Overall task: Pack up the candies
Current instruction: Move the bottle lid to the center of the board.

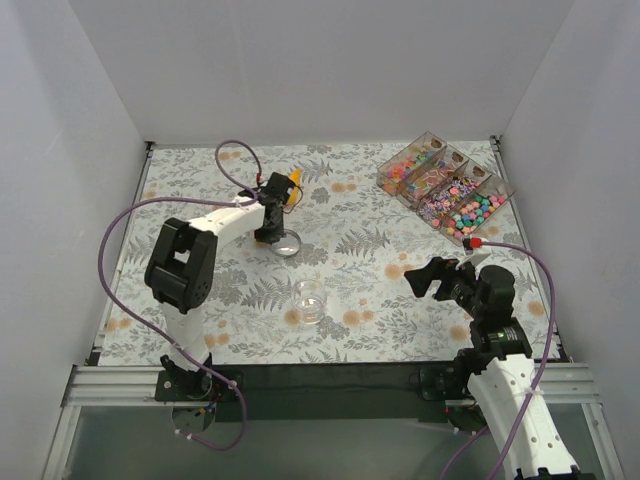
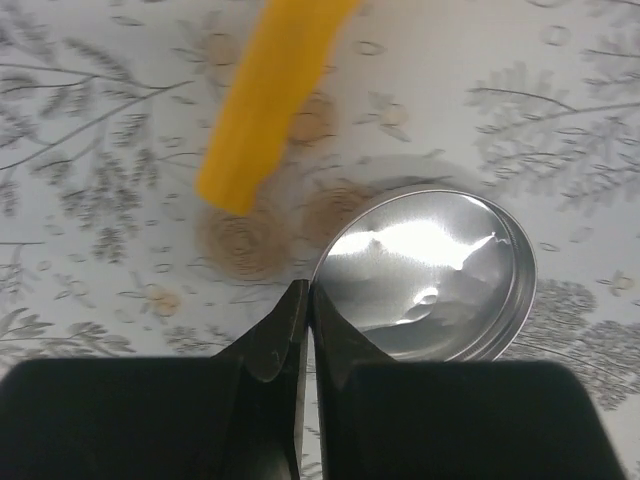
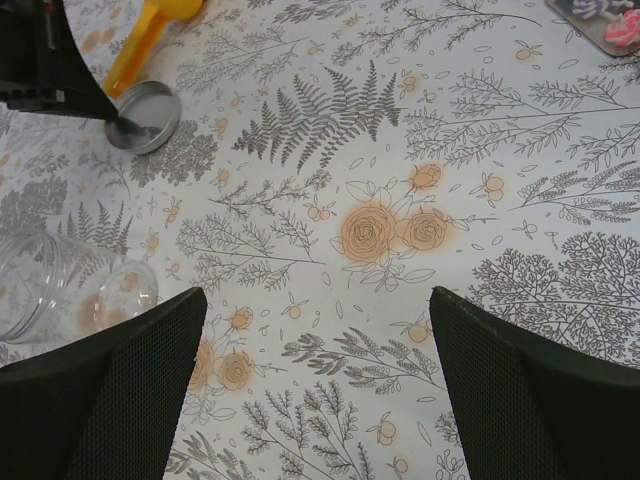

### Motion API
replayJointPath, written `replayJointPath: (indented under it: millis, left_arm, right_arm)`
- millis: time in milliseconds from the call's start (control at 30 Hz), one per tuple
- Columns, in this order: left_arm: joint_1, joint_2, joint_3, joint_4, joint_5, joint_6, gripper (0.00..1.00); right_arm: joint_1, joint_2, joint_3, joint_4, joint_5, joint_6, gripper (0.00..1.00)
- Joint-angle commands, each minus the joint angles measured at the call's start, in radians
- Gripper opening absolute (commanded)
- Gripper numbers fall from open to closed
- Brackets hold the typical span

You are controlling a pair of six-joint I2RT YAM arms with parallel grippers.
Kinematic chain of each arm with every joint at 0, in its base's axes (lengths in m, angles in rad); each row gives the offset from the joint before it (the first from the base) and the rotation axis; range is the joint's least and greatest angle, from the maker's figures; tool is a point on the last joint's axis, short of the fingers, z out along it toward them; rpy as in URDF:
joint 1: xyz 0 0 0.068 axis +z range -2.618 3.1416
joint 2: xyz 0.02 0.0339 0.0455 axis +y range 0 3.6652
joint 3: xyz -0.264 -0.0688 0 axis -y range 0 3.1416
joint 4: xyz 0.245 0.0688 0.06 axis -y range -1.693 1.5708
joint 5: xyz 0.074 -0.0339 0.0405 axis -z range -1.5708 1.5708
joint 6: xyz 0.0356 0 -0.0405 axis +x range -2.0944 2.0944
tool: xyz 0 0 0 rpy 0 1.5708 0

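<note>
Since the candies (image 1: 474, 211) sit far right in the box (image 1: 497, 178) - just beyond my R gripper (image 1: 428, 276), fingers apart - R arm's nearer; L gripper (image 2: 305, 295) pressed together at lid (image 2: 430, 270) rim.

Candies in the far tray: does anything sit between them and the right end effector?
Nothing visible does: only flowered tablecloth lies between the candies and the open right end effector; the jar sits off to its left.
</note>
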Motion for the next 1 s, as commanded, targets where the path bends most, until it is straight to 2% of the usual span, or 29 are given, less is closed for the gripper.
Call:
replayJointPath:
  millis: [0,133,267,433,500,600,633,767,933,967]
  left_arm:
    - [0.072,-0.126,-0.101,0.042,-0.026,0.019,0.0]
    - [0.1,-0.169,-0.15,0.071,-0.013,0.023,0.05]
    - [0.103,-0.198,-0.178,0.081,0.0,0.02,0.11]
    - [0.115,-0.264,-0.262,0.094,-0.005,0.015,0.14]
    - [0.123,-0.288,-0.279,0.096,-0.014,0.014,0.19]
    - [0.126,-0.365,-0.308,0.102,-0.023,0.009,0.29]
    - [0.126,-0.394,-0.319,0.114,-0.025,0.008,0.36]
    - [0.127,-0.538,-0.386,0.176,-0.026,0.006,0.53]
    - [0.127,-0.724,-0.538,0.287,-0.061,0.009,0.57]
    - [0.127,-0.742,-0.555,0.297,-0.066,0.008,0.57]
  right_arm:
    - [0.005,0.014,0.028,0.012,0.011,-0.015,0.98]
    - [0.005,0.036,0.051,0.01,0.043,-0.015,0.98]
    - [0.003,0.063,0.115,-0.011,0.15,-0.003,0.98]
    - [0.005,0.179,0.239,-0.074,0.258,-0.027,0.98]
    - [0.005,0.23,0.284,-0.091,0.319,-0.026,0.98]
    - [0.005,0.341,0.377,-0.106,0.423,-0.04,0.98]
    - [0.005,0.409,0.428,-0.111,0.422,-0.102,0.98]
    - [0.005,0.594,0.581,-0.161,0.552,-0.115,0.98]
    - [-0.007,0.871,0.745,-0.172,0.663,-0.107,0.98]
    - [-0.022,0.951,0.803,-0.178,0.664,-0.078,0.93]
